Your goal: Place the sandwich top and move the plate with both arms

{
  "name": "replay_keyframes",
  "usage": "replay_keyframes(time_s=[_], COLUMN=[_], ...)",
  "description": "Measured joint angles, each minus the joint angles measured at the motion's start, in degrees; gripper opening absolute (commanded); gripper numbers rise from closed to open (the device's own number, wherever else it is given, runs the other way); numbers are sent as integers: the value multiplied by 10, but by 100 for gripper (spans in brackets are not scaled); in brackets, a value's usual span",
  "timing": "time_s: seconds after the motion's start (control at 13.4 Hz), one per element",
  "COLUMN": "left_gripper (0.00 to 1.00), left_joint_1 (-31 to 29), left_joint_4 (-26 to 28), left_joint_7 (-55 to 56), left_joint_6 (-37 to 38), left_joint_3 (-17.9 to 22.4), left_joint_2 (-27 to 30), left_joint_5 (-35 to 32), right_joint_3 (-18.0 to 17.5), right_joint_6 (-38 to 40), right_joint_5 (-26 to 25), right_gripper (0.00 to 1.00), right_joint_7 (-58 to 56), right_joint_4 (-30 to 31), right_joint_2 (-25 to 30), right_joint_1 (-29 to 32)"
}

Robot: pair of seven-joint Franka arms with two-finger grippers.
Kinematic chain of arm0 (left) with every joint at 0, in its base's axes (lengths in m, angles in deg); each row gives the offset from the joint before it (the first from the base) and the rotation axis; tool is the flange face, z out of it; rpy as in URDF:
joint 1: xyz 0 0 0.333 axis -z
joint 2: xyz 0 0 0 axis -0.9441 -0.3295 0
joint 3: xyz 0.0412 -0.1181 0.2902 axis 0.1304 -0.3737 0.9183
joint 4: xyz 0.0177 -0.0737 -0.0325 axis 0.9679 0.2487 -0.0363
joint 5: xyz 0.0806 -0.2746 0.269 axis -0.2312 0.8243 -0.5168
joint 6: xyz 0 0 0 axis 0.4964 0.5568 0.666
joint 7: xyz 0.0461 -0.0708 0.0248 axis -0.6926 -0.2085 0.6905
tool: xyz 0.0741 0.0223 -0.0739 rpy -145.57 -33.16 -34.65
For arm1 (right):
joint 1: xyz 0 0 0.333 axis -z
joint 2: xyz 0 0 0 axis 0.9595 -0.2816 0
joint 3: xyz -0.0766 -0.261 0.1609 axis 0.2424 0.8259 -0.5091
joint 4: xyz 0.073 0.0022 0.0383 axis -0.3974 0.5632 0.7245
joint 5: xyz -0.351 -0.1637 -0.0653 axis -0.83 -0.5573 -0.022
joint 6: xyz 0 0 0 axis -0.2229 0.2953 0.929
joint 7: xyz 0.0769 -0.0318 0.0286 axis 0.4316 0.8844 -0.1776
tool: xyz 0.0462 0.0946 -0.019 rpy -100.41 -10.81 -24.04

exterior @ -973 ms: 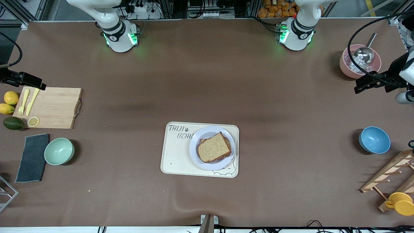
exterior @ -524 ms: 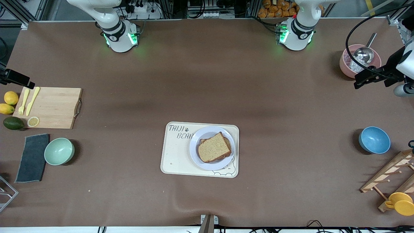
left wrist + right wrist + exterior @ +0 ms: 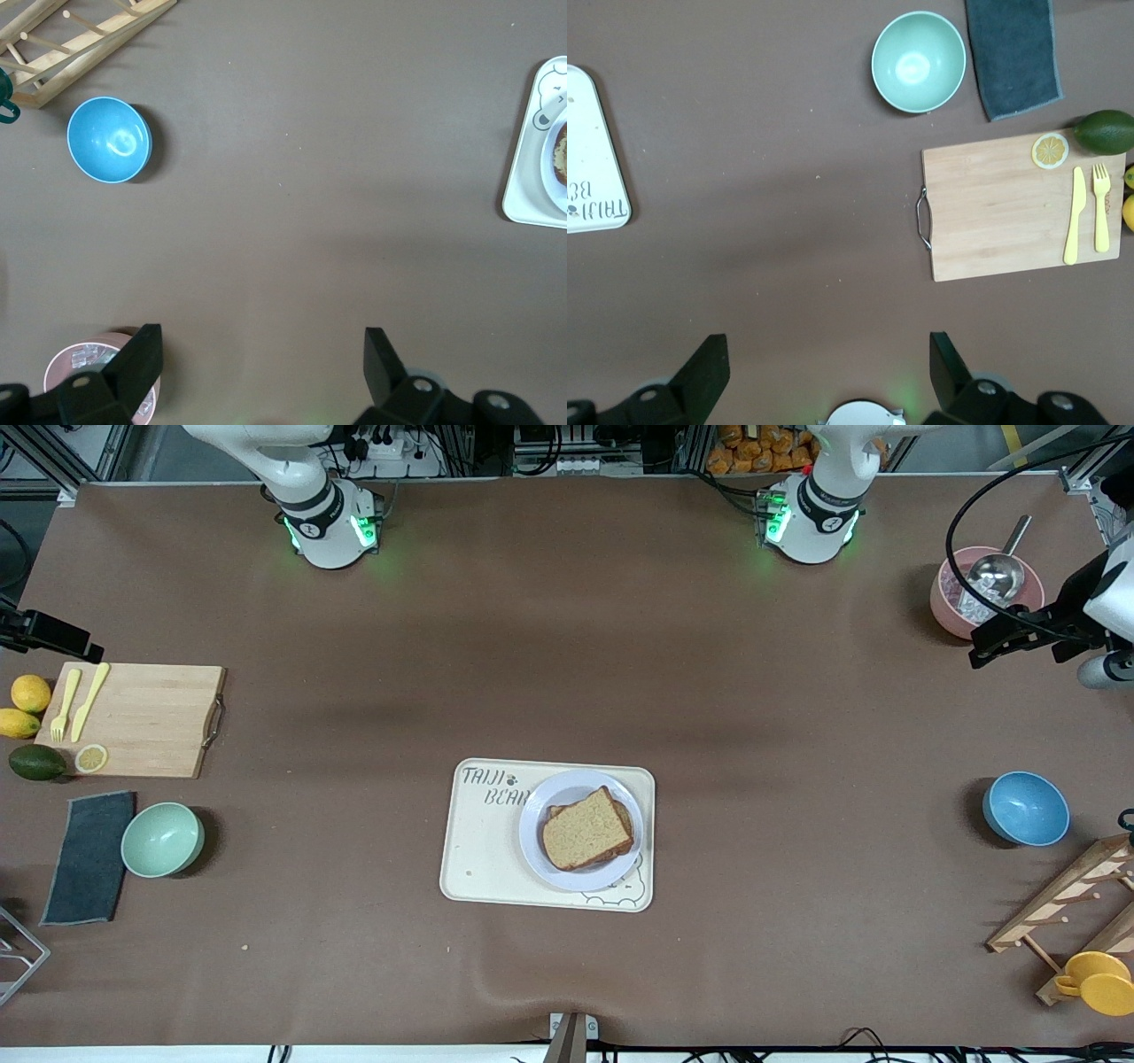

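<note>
The sandwich top (image 3: 587, 829) is seen set on the plate (image 3: 539, 848) mid-surface, while the left claw (image 3: 257, 354) and right claw (image 3: 824, 359), both spread and empty, have been drawn back to opposite edges, suggesting completion.

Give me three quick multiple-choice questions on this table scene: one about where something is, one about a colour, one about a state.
1. Where is the plate?
A. on the bear-printed tray
B. on the cutting board
C. in the blue bowl

2. What colour is the bowl beside the dark cloth?
A. pink
B. mint green
C. yellow

3. How do the left gripper and right gripper stand?
A. both shut on bread
B. one holds the plate
C. both open, holding nothing

Key: 1 A, the plate's rim lies within the tray. 2 B, the mint-green bowl sits next to the cloth. 3 C, each wrist view shows spread fingers over bare table.
</note>
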Motion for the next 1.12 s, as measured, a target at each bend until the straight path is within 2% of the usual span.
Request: replay_keyframes(time_s=[0.45, 1.12], left_gripper=[100, 100], left_joint_1=[5, 5], left_joint_4=[0, 0], left_joint_7=[0, 0], left_joint_6=[-4, -4], left_joint_3=[8, 9], left_joint_2=[0, -6], left_joint_5=[0, 0], right_joint_3=[-5, -1], right_joint_6=[21, 18], right_joint_5=[1, 1], right_gripper=[100, 100], right_joint_7=[7, 8], right_joint_4=[0, 0], right_joint_2=[0, 0], right_joint_1=[-30, -31])
